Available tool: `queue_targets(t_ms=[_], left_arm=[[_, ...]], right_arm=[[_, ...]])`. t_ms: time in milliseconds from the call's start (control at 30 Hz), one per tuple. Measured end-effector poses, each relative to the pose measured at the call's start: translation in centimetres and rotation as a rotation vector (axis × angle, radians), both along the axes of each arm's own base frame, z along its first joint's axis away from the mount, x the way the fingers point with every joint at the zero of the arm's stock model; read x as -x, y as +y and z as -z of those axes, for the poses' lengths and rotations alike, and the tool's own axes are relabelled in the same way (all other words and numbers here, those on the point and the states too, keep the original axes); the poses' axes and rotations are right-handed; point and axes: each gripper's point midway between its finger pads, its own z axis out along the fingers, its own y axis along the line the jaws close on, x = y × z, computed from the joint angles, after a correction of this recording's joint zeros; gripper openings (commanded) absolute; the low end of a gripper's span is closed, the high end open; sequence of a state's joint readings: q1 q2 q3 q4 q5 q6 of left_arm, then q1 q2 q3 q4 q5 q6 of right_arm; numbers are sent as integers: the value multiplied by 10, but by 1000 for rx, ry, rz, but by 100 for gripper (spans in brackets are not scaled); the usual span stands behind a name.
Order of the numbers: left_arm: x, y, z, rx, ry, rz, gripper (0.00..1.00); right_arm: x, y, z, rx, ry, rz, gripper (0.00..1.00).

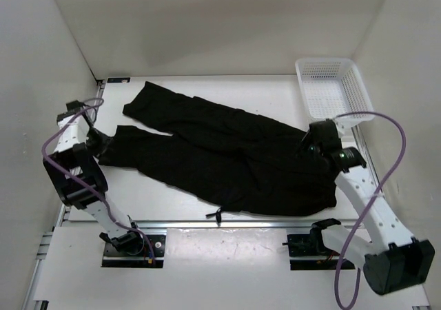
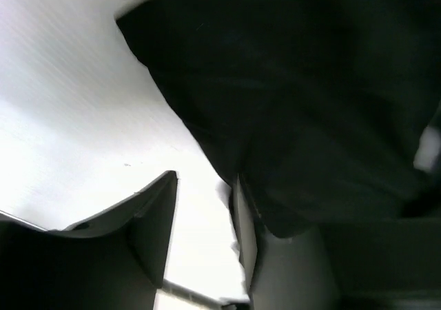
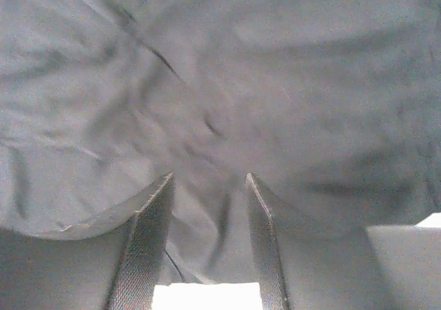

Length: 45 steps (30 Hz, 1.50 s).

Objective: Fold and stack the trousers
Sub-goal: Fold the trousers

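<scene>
Left gripper (image 2: pixel 207 186) jaws apart at 9 o'clock, cuff seemingly draped on one finger | right gripper (image 3: pixel 207 179) jaws apart, empty, over waist at 3 o'clock | trousers (image 1: pixel 227 158) flat, unfolded, centre | risk: cuff snags, drags leg askew.
</scene>
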<state>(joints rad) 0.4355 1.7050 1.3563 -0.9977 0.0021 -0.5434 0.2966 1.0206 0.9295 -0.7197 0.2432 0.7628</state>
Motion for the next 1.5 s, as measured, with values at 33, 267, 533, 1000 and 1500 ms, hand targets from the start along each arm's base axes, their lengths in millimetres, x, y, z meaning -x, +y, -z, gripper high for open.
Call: queue_targets(t_ms=[33,267,533,1000,1500], left_arm=[[7,-5,16,32,44,3,53],[17,-21,73,108,195,-4,53],[4,-23,88,66,196,5,11],[-17,-6,43,-24,92,-5,10],[-34,11,5,-108,13,-22,10]], right_arm=[[11,-2,5,-4,18,6,58],[51,-11,12,-14,96,20,91],[44,-8,-15,-30,62,27,96],[71,16,22,-132,178,-27,25],[41,-1,108,-34,434,151,71]])
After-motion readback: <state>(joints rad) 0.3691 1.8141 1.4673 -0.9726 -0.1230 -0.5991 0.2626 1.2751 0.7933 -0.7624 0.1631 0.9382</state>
